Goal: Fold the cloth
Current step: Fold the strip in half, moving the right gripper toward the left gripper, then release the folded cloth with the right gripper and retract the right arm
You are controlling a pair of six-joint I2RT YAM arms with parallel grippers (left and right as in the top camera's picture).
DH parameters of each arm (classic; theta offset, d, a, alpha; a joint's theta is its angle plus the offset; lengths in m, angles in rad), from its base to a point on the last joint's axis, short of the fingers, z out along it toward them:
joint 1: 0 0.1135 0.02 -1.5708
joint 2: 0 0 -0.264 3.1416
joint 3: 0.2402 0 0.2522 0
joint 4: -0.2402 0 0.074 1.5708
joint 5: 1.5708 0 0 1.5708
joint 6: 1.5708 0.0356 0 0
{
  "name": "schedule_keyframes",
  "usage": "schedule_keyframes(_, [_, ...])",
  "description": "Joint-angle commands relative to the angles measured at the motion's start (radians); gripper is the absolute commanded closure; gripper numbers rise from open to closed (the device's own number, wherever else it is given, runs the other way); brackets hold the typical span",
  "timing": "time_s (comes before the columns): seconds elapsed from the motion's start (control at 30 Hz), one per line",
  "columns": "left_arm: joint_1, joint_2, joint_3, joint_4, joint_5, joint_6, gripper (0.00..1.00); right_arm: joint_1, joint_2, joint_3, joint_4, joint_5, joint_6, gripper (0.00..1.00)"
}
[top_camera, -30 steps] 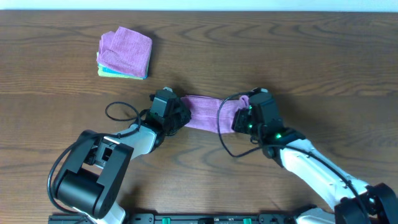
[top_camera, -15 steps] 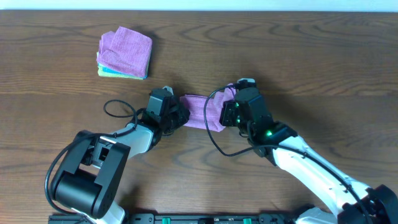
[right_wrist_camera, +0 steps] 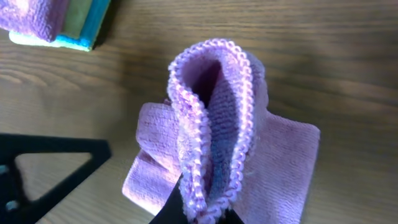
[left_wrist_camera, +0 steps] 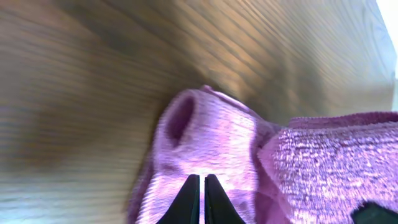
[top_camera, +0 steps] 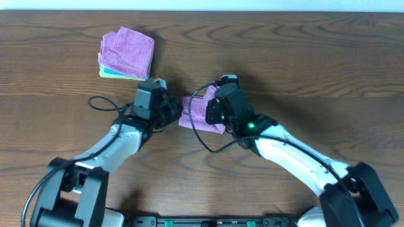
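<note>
Purple is the colour of the cloth pinched in our right hand. The dark fingertips are closed tight on a doubled edge at the bottom of the right wrist view. From that grip the stitched hem rises in a narrow upright loop, open at the top like a pocket, and the rest of the cloth lies flat on the wood behind it.

Our left hand is just as narrow. Its two black fingertips sit almost together on the fabric, with only a sliver of light between them, and they hold nothing. Just past them the cloth bulges into a soft rolled fold with a small hollow in it.

From overhead, the left hand and the right hand stand close together, and the cloth is bunched short between them, near the middle of the brown wooden surface.

Farther out, toward the far left corner and well apart from both hands, lies a stack of folded cloths. Its top layer is purple, with green and blue edges showing beneath. The same stack appears at the upper left of the right wrist view.
</note>
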Motion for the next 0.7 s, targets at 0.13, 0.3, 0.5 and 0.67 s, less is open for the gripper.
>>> schedule_keyframes(0.13, [0.097, -0.077, 0.017, -0.079, -0.003, 0.108, 0.94, 0.035, 0.073, 0.085, -0.015, 0.029, -0.011, 0.99])
schedule_keyframes(0.3, [0.159, -0.109, 0.017, -0.114, -0.002, 0.111, 0.94, 0.056, 0.093, 0.089, -0.015, 0.03, -0.011, 0.99])
schedule_keyframes(0.5, [0.182, -0.135, 0.017, -0.139, 0.006, 0.122, 0.94, 0.071, 0.115, 0.089, 0.006, 0.048, -0.01, 0.99])
schedule_keyframes(0.67, [0.183, -0.15, 0.017, -0.146, 0.008, 0.122, 0.94, 0.075, 0.145, 0.09, 0.03, 0.048, -0.003, 0.99])
